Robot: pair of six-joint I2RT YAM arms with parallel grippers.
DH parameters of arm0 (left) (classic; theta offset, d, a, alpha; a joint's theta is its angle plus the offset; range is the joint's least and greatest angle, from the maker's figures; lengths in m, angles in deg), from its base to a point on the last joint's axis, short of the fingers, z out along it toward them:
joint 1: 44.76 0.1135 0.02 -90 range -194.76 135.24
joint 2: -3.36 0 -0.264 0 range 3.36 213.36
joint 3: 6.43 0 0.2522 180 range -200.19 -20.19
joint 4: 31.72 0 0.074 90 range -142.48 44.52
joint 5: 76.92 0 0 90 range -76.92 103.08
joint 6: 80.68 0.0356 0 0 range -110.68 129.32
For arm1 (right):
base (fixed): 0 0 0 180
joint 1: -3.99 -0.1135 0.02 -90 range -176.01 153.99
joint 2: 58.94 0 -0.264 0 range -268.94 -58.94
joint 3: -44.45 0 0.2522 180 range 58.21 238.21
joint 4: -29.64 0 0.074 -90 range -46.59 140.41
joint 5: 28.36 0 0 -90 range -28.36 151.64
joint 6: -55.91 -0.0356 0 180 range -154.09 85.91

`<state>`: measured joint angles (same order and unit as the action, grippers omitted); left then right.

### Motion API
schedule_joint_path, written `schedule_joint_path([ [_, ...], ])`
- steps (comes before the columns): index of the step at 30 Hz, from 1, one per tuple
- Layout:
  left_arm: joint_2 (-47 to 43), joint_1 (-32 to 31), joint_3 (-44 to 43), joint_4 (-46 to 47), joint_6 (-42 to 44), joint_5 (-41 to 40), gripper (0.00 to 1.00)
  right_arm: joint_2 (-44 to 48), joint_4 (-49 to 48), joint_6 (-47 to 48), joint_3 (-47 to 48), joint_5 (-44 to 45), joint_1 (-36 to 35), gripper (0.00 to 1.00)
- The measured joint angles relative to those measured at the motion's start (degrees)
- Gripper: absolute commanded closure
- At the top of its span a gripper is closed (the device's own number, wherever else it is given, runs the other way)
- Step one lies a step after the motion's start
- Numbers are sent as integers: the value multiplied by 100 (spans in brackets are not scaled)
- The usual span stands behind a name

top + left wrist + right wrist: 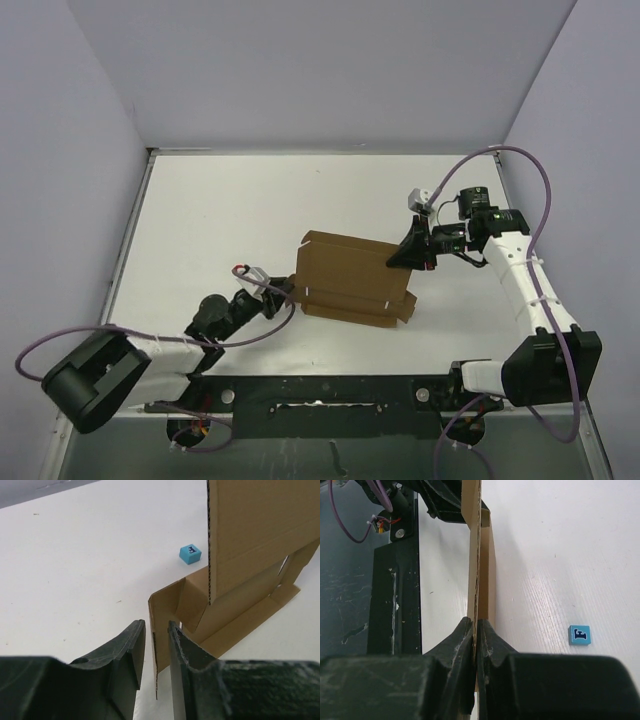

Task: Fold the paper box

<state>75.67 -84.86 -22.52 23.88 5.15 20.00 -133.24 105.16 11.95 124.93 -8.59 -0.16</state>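
The paper box is a brown cardboard piece standing partly upright in the middle of the white table. My right gripper is shut on its upper right edge; in the right wrist view the sheet runs edge-on between the closed fingers of that gripper. My left gripper is at the box's left end. In the left wrist view the left gripper straddles an upright side flap, with a narrow gap showing beside the flap. The tall panel rises behind.
A tiny blue cube lies on the table beyond the box, and it also shows in the right wrist view. The black mounting rail runs along the near edge. Grey walls enclose the table on three sides.
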Motion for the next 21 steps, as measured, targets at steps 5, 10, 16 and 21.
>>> schedule_joint_path([
  [5,-1620,-4,81,-1285,-540,-15,62,63,-131,-70,-2,101,-4,100],
  [10,-4002,-46,109,-3191,-1252,-195,61,79,-203,-114,-2,133,-7,100],
  [16,-6050,-63,-83,-5458,-1882,-968,70,79,-214,-129,-11,131,-7,100],
  [21,-5473,-63,-326,-6260,-1967,-1473,80,79,-212,-129,-11,127,-7,100],
])
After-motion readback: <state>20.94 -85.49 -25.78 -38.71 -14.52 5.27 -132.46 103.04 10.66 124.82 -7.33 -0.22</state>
